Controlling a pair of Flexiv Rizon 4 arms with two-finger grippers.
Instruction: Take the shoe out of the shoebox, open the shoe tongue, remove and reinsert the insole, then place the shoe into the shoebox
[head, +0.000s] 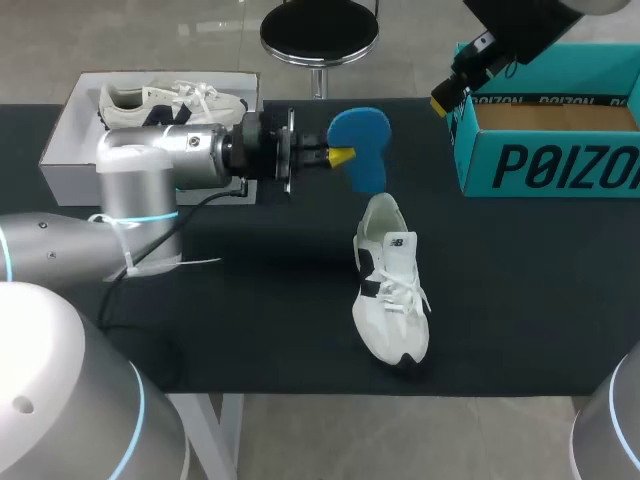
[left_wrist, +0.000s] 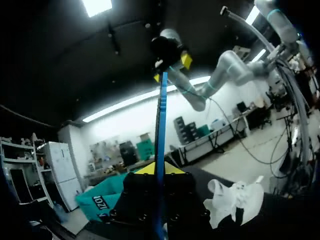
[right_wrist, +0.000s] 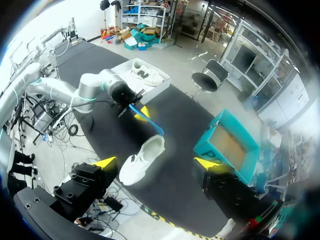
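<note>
A white sneaker (head: 390, 290) lies on the black table, toe toward the front edge. Above and behind its heel my left gripper (head: 335, 156) is shut on a blue insole (head: 362, 145), held clear of the table. In the left wrist view the insole (left_wrist: 160, 120) shows edge-on, rising from between the yellow tips (left_wrist: 160, 168), with the sneaker (left_wrist: 235, 200) off to one side. My right gripper (head: 447, 98) hangs high over the near corner of the teal shoebox (head: 545, 150), open and empty. From there the right wrist view looks down on sneaker (right_wrist: 142, 160), insole (right_wrist: 147, 119) and shoebox (right_wrist: 227, 145).
A white box (head: 70, 140) at the back left holds a second sneaker (head: 170, 102). The teal shoebox stands open at the back right. The black mat (head: 520, 290) covers the table.
</note>
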